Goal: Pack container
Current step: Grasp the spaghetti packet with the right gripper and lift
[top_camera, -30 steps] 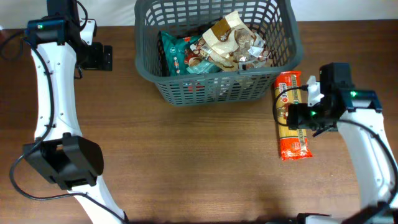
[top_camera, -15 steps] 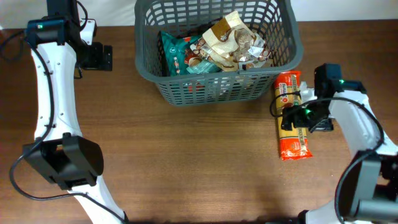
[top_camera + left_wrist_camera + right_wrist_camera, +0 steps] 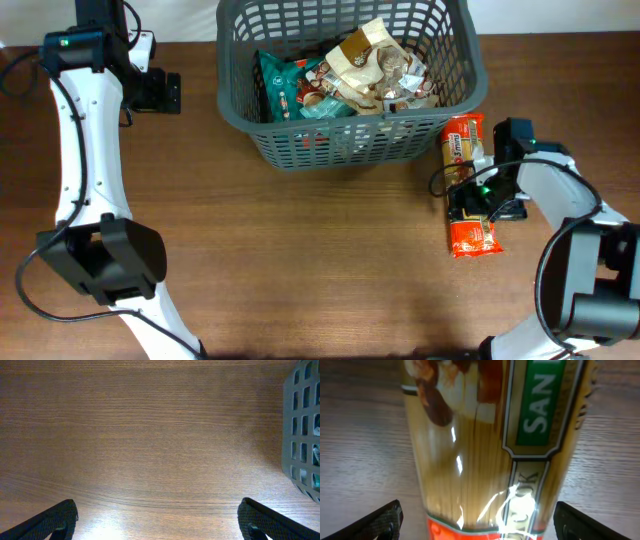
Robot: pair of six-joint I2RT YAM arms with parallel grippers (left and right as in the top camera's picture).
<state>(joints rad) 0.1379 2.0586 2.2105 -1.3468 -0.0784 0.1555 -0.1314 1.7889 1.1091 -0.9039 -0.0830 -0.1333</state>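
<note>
The dark grey lattice basket (image 3: 350,150) stands at the table's far middle and holds several snack packets (image 3: 350,70). A red and clear spaghetti packet (image 3: 472,237) lies on the table just right of the basket. My right gripper (image 3: 473,203) is low over the packet's middle, open, with a finger on each side of it. The right wrist view shows the packet (image 3: 490,450) filling the gap between the fingertips (image 3: 380,522), not clamped. My left gripper (image 3: 170,92) is open and empty at the far left; its wrist view shows bare table and the basket's corner (image 3: 302,435).
The wooden table (image 3: 300,270) stretches in front of the basket. The left arm's base (image 3: 100,260) stands at the near left.
My right gripper has moved down, from above the spaghetti packet to straddling its middle. The left arm has not moved.
</note>
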